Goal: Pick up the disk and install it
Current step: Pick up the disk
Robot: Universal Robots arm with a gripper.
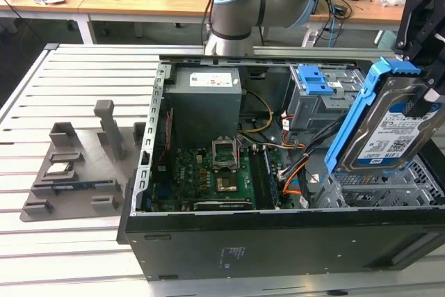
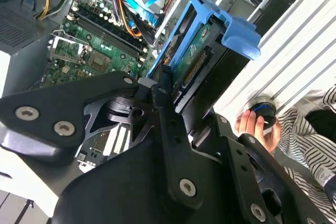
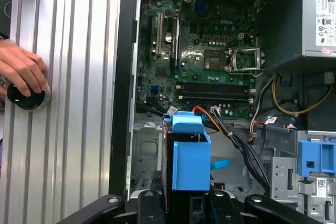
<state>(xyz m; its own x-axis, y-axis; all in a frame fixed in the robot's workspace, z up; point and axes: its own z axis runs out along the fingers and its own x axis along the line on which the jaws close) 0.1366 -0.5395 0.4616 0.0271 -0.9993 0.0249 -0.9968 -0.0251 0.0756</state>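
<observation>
The disk [image 1: 391, 133] is a silver hard drive with a white-and-blue label, framed by blue plastic rails. It hangs tilted on edge above the open computer case [image 1: 278, 241], over the metal drive bay [image 1: 389, 189] at the exterior view's right. My gripper [image 1: 427, 94] is shut on the disk's upper edge. In the second wrist view the disk [image 2: 202, 56] sticks out from my gripper [image 2: 178, 103], its connector edge showing. In the first wrist view its blue rail [image 3: 190, 156] stands out past my gripper [image 3: 189, 203], over the bay beside the motherboard [image 3: 210, 61].
Inside the case are a power supply [image 1: 206, 102], a motherboard [image 1: 212, 179], loose cables [image 1: 295, 172] and another blue-handled drive cage [image 1: 316, 92]. A grey fixture [image 1: 73, 172] with small parts lies on the slatted table at the exterior view's left. A person's hand [image 3: 21, 69] rests on a black knob.
</observation>
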